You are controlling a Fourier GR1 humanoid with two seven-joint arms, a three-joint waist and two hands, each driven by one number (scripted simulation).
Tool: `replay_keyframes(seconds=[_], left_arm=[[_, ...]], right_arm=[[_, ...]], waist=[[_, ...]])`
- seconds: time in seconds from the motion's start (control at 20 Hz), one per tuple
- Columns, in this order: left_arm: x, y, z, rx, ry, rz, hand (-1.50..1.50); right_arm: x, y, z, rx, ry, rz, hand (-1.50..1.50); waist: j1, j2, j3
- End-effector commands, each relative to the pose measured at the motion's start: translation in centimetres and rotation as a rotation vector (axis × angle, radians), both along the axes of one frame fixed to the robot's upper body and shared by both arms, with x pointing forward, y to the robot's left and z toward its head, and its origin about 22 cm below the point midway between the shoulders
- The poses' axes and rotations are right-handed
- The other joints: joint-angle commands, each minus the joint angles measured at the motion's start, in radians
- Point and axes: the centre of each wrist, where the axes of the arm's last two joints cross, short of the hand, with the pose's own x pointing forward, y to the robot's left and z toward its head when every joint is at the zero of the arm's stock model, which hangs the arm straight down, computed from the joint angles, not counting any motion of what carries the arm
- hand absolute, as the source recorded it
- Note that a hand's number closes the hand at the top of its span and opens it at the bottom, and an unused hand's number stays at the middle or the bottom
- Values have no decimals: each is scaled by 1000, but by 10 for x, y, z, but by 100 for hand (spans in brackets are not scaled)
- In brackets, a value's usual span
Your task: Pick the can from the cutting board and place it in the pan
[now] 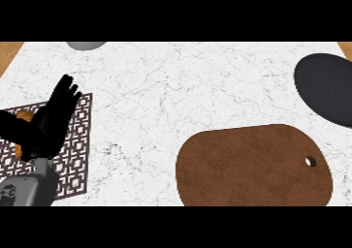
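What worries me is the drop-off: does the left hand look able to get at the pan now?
Probably not. The left hand rests open at the far left, the pan sits at the far right edge, past the cutting board; nothing blocks, only distance.

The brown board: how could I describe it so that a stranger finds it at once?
Look at the white marble counter. Near its front edge, right of the middle, lies the brown board. It is rounded and flat, with a small hole at its right side, unlike the dark pan behind it.
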Motion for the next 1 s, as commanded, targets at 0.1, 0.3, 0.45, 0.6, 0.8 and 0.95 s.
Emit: replay_keyframes(seconds=[0.1, 0.3, 0.45, 0.6, 0.8, 0.95], left_arm=[[11, -12, 6, -15, -14, -31, 0], [0, -16, 4, -11, -5, -35, 0], [17, -1, 22, -6, 2, -45, 0], [4, -10, 2, -4, -16, -41, 0], [1, -11, -6, -13, -13, -50, 0], [7, -13, 6, 9, -20, -50, 0]], right_arm=[[20, -30, -42, 40, 10, 51, 150], [25, -39, -59, 43, 53, 84, 150], [33, -19, -93, 17, 55, 82, 150], [25, -38, -91, -39, 156, 22, 150], [21, -42, -100, 166, 257, -102, -150], [14, -49, -108, 202, 300, -53, -150]], waist=[[18, 10, 2], [38, 12, 3], [31, 13, 3], [39, 16, 3], [50, 22, 3], [45, 21, 5]])
